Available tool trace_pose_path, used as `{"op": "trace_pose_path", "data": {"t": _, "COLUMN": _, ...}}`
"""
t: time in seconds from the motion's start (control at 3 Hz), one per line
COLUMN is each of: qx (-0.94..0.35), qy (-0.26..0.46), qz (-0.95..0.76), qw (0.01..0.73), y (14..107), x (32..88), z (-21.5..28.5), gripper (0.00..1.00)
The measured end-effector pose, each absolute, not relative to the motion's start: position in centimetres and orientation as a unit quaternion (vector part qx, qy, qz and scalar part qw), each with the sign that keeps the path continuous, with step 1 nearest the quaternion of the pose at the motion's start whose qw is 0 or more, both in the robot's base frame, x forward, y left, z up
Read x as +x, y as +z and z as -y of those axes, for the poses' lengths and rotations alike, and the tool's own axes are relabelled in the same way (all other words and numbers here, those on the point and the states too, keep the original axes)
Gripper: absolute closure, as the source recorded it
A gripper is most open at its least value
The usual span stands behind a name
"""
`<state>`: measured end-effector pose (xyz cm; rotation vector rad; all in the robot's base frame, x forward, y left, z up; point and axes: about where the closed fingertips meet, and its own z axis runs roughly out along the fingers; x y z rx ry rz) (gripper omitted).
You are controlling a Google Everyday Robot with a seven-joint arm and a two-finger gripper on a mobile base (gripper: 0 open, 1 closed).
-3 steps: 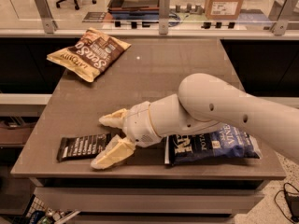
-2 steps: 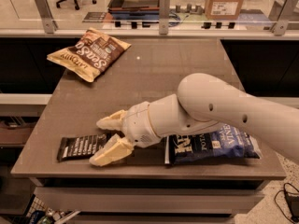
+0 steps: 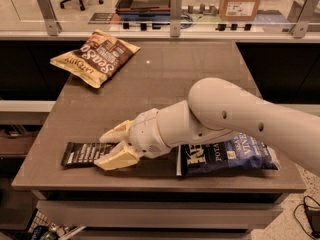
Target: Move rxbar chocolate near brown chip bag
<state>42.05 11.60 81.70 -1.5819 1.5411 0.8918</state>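
Claw (image 3: 100, 151) shut now, astride flat dark white-lettered rxbar chocolate (image 3: 79, 154).

We see the chocolate bar (image 3: 80, 154) lying flat near the front-left edge of the table (image 3: 200, 84): dark wrapper, white text, long side left-right. The brown chip bag (image 3: 95, 56) lies flat at the far-left corner, well apart. The gripper (image 3: 102, 150) is at the bar's right end, fingers closed.
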Motion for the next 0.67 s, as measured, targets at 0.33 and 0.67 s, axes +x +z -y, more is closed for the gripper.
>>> {"op": "trace_pose_path", "data": {"t": 0.33, "qx": -0.617, "qy": 0.348, "qz": -0.601, "qw": 0.371, "y": 81.70, "x": 42.05, "z": -11.61, "gripper": 1.00}}
{"op": "trace_pose_path", "data": {"t": 0.67, "qx": -0.614, "qy": 0.346, "qz": -0.604, "qw": 0.373, "y": 81.94, "x": 42.18, "z": -11.53, "gripper": 1.00}}
